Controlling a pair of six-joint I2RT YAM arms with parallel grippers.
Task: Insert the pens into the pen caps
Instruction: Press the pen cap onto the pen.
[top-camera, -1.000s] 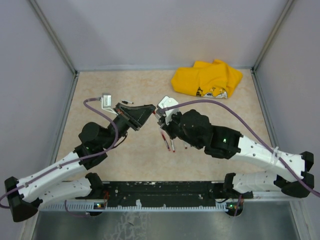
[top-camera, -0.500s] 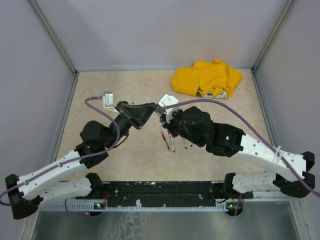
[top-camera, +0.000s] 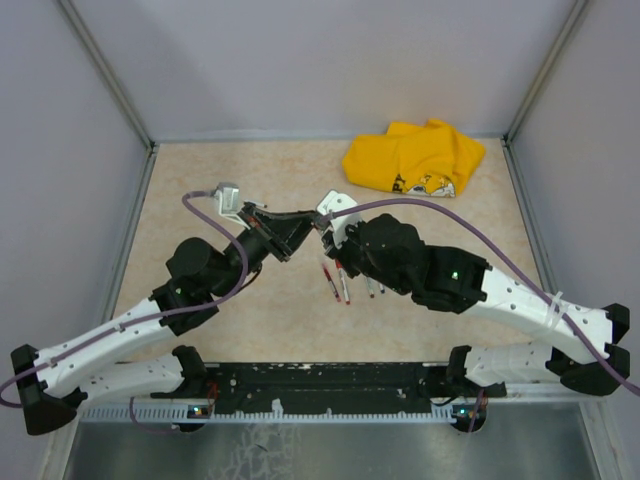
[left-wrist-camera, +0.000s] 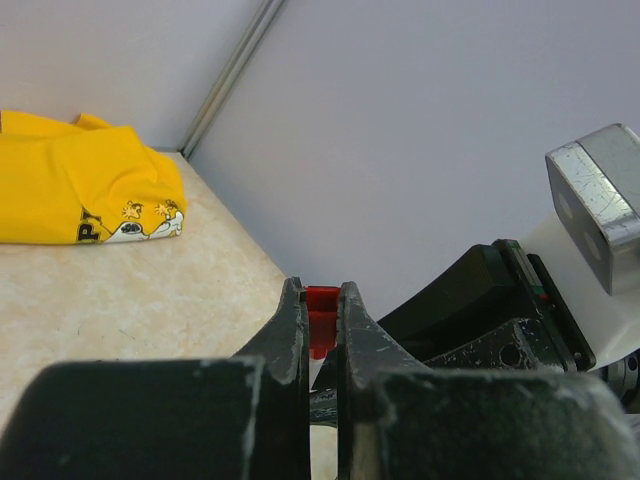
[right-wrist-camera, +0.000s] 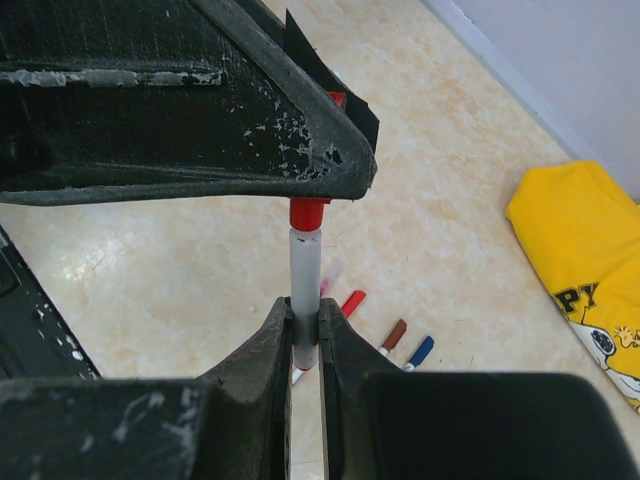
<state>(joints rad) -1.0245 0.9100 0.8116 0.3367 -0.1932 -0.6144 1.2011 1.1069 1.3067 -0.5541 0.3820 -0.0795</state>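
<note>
My left gripper (top-camera: 304, 224) is shut on a small red pen cap (left-wrist-camera: 321, 318), pinched between its fingertips. My right gripper (top-camera: 323, 236) is shut on a white-barrelled pen (right-wrist-camera: 304, 285) that stands upright between its fingers. The barrel's upper end runs into the red cap (right-wrist-camera: 308, 213), just under the left gripper's fingers (right-wrist-camera: 200, 100). The two grippers meet tip to tip above the middle of the table. Several more pens (top-camera: 335, 283) lie on the table below them, among them a red-ended (right-wrist-camera: 352, 302), a brown-ended (right-wrist-camera: 395, 335) and a blue-ended (right-wrist-camera: 420, 351) one.
A crumpled yellow cloth (top-camera: 415, 158) lies at the back right by the wall. Grey walls (top-camera: 320, 60) close in the beige table (top-camera: 230, 170) on three sides. A black rail (top-camera: 330, 378) runs along the near edge between the arm bases.
The left wrist has swung right and closed the gap to the right gripper. The right arm shifted slightly early on and has since held still. Both grips are unchanged.
</note>
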